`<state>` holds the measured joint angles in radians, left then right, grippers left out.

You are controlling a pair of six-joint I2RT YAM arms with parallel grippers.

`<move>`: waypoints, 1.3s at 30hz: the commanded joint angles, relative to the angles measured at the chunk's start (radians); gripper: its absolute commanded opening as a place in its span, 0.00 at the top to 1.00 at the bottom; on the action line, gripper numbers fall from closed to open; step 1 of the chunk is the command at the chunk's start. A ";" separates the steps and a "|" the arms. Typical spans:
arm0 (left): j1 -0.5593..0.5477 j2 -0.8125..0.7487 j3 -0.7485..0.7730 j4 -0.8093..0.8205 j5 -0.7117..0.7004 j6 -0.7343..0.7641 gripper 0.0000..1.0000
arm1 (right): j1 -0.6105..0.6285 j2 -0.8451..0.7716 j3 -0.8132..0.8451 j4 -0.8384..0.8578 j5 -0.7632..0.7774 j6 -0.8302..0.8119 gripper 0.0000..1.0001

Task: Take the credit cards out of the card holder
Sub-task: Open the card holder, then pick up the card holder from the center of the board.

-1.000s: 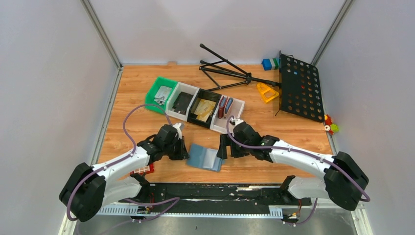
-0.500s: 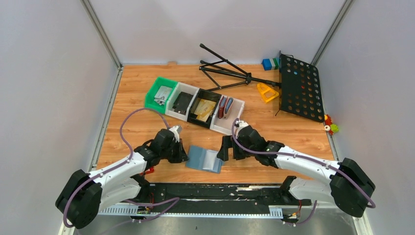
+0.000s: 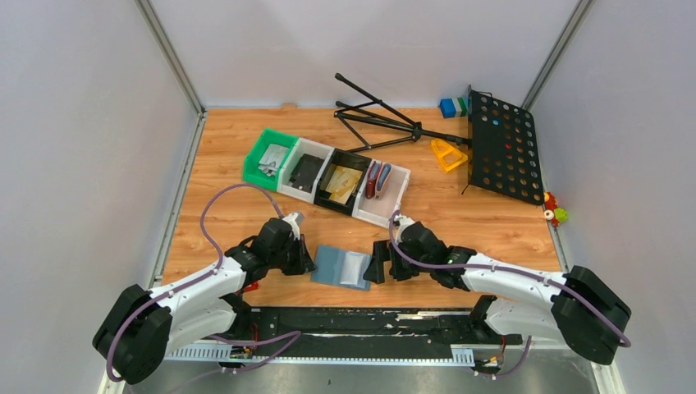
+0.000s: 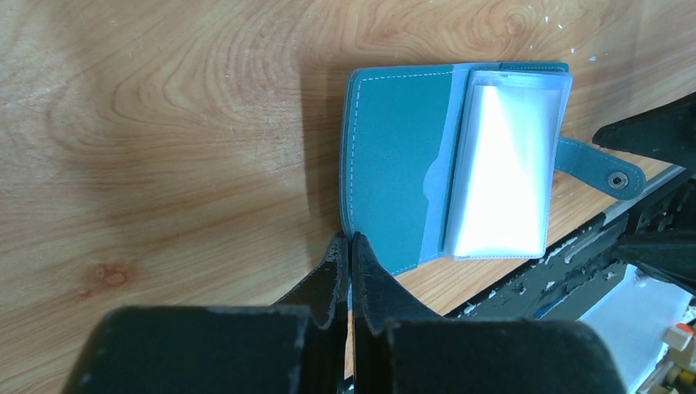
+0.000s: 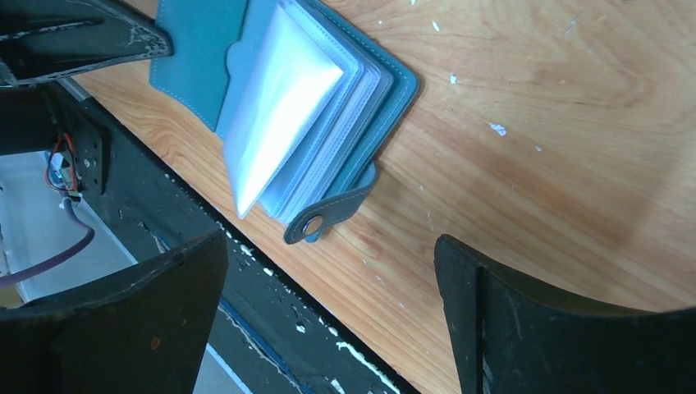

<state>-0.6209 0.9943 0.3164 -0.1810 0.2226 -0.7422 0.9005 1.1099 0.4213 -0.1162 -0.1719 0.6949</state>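
Lying open, the card holder (image 3: 341,267) looks soft, its plastic sleeves (image 4: 501,164) slippery; pinch a sleeve's mouth. The left gripper (image 4: 349,246) is closed on the holder's cover edge, the right gripper (image 5: 328,246) wide.

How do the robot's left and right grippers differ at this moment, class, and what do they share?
The left gripper is shut, its tips at the open card holder's cover edge; the right gripper stands wide open. The left sits by the plain cover side, the right by the strap. Both have black fingers, but only the right is empty.

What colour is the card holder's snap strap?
Teal blue strap, clearest in the right wrist view.
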 commanded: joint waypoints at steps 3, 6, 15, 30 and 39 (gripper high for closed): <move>0.002 0.004 0.010 0.017 -0.012 -0.006 1.00 | 0.013 0.115 0.073 0.041 0.040 0.018 0.12; 0.003 0.003 0.014 0.009 -0.012 -0.004 1.00 | 0.018 0.170 0.122 -0.018 0.079 0.022 0.26; 0.001 -0.007 0.019 -0.009 -0.020 0.005 1.00 | 0.028 0.184 0.159 -0.075 0.074 0.028 0.84; -0.001 -0.106 0.236 -0.282 -0.142 0.135 0.47 | 0.027 0.042 0.214 -0.108 0.047 0.012 1.00; -0.080 -0.100 0.245 -0.180 -0.059 0.193 0.00 | 0.026 0.070 0.234 -0.099 0.027 0.003 1.00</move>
<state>-0.6731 0.8677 0.5259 -0.4225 0.1226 -0.5873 0.9218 1.1748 0.6102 -0.2314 -0.1272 0.7124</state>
